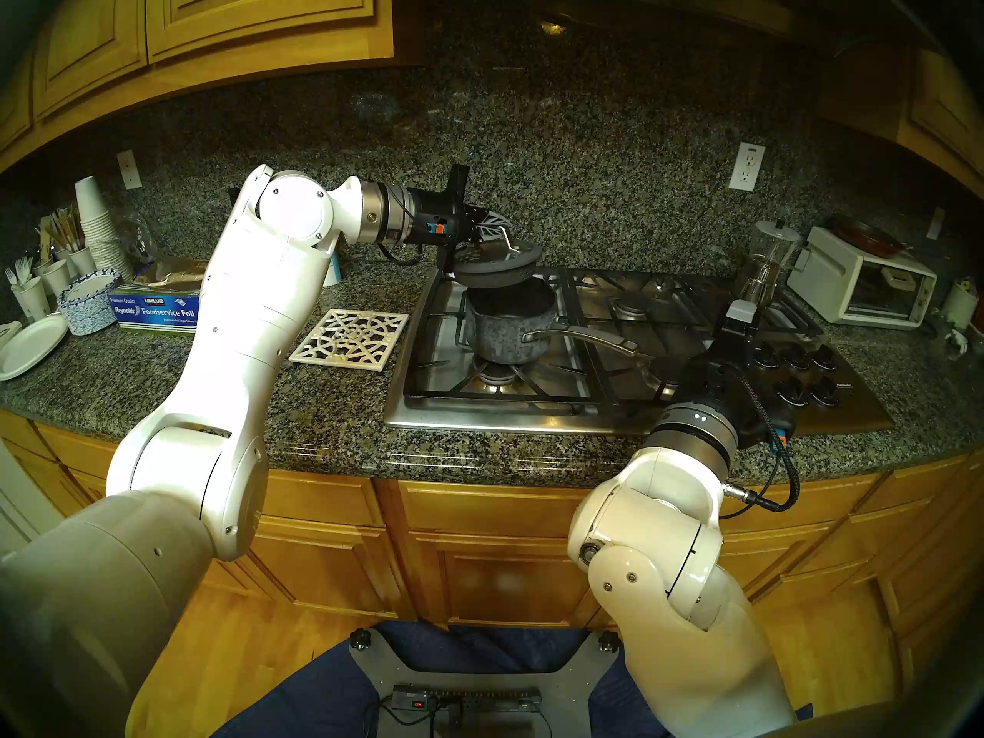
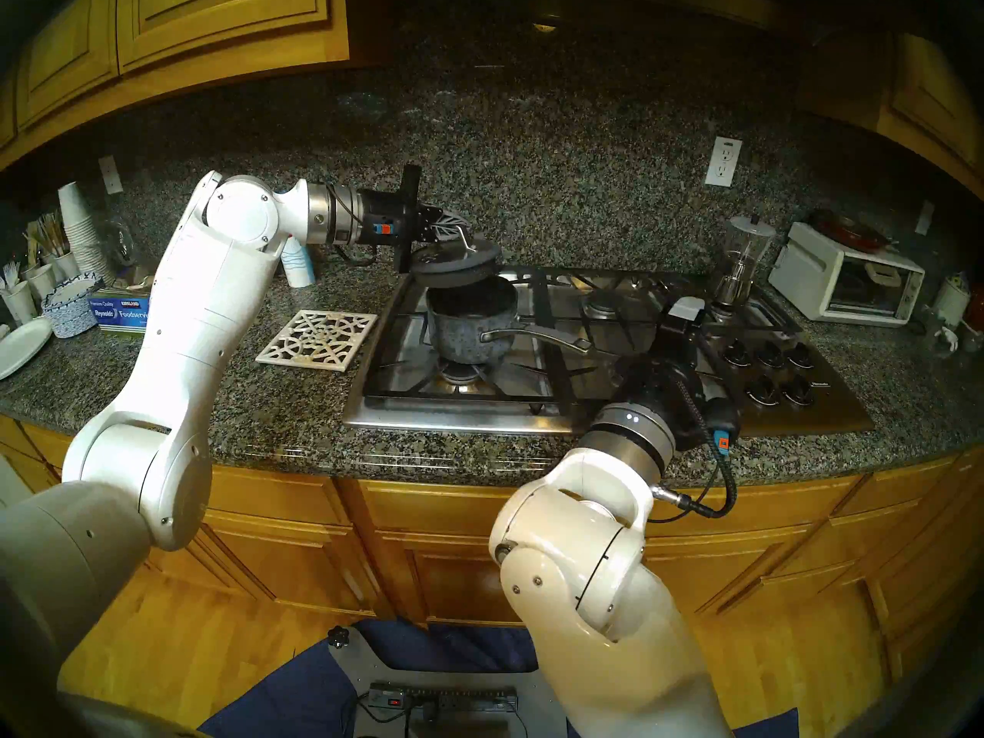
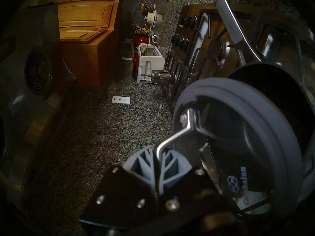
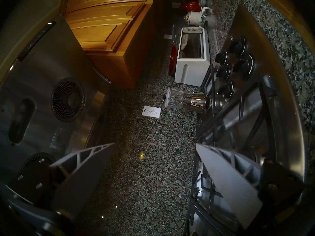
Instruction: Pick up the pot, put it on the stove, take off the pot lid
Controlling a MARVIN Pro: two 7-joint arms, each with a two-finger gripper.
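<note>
Glass pot lid (image 1: 498, 265) held by left claw (image 1: 492, 230) above pot (image 1: 508, 324).

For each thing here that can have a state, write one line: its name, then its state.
pot lid: off the pot, tilted, held by its loop handle.
pot: uncovered, upright on the stove.
stove: no flame visible.
left gripper: shut on the lid handle.
right gripper: open, empty.
toaster oven: door closed.

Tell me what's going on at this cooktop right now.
The left gripper is shut on the pot lid by its metal loop, holding it tilted just above the open pot. The pot sits on the stove over a front burner. The right gripper is open and empty, near the knobs.
</note>
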